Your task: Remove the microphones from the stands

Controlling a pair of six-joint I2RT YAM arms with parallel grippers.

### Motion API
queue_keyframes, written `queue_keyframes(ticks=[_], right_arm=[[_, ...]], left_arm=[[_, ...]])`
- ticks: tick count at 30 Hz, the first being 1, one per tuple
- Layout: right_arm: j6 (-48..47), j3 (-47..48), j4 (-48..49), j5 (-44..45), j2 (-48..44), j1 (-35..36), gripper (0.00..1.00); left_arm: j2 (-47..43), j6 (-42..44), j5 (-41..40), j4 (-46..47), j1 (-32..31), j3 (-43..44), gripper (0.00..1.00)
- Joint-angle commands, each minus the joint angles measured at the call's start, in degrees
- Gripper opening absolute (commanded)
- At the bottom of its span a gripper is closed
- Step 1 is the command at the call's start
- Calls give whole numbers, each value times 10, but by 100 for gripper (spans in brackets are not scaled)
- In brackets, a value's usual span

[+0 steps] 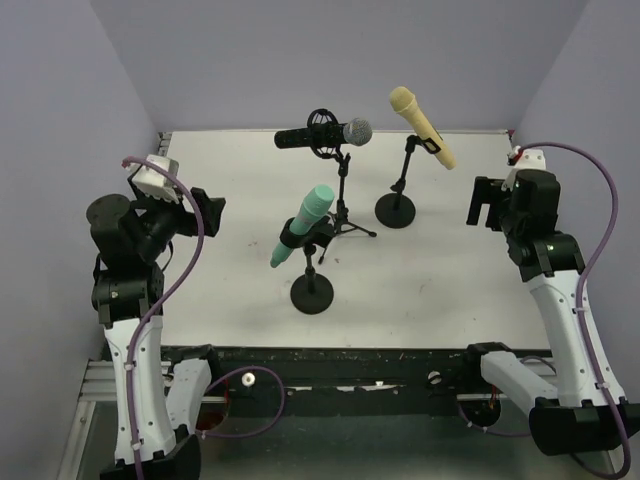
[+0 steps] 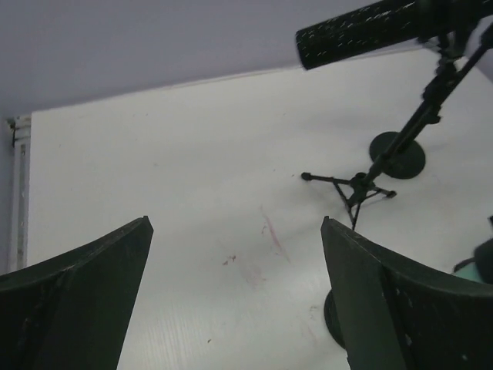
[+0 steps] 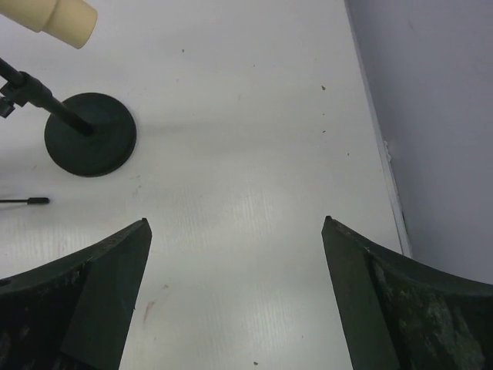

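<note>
Three microphones sit clipped in stands on the white table. A teal microphone [image 1: 302,223] leans on a round-base stand [image 1: 312,293] in the middle. A black microphone with a silver head [image 1: 325,134] lies level on a tripod stand [image 1: 345,210]; its handle shows in the left wrist view [image 2: 362,31]. A cream microphone [image 1: 422,126] tilts on a round-base stand [image 1: 396,209], whose base shows in the right wrist view [image 3: 91,144]. My left gripper [image 1: 212,212] is open and empty, raised at the left. My right gripper [image 1: 484,203] is open and empty at the right of the cream microphone's stand.
Purple-grey walls close in the table at the back and both sides. The table's right edge strip [image 3: 381,146] runs close to my right gripper. A black rail [image 1: 340,365] with cables runs along the near edge.
</note>
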Motion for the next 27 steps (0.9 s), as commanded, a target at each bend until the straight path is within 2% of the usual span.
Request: queue_keyframes(ticks=[1,3,5,9,13,17,22,27], right_arm=[[0,46,-65,9,1,-3,100],[-42,86,-95,-56,5,-2,100],[-76,132,-132,-155,7,-3,100],[-111,236,-199,-320,18,-2,100],[-143,324,-255,-436,50,-3,100],[-199,377,-287,-530,76,-3,99],[-261,415,-313,-607,115,-3,98],[-282,434,-278,-664,148,1,96]], left_arm=[[32,-2,180,-41,-5,143,99],[45,31,237,-76,-6,199,99],[47,102,296,-128,-5,243,98],[16,212,370,-223,-8,257,97],[-23,260,420,-264,-16,213,95],[-14,216,478,-235,-32,190,89],[13,231,445,-210,-84,193,90],[36,239,400,-184,-141,178,89]])
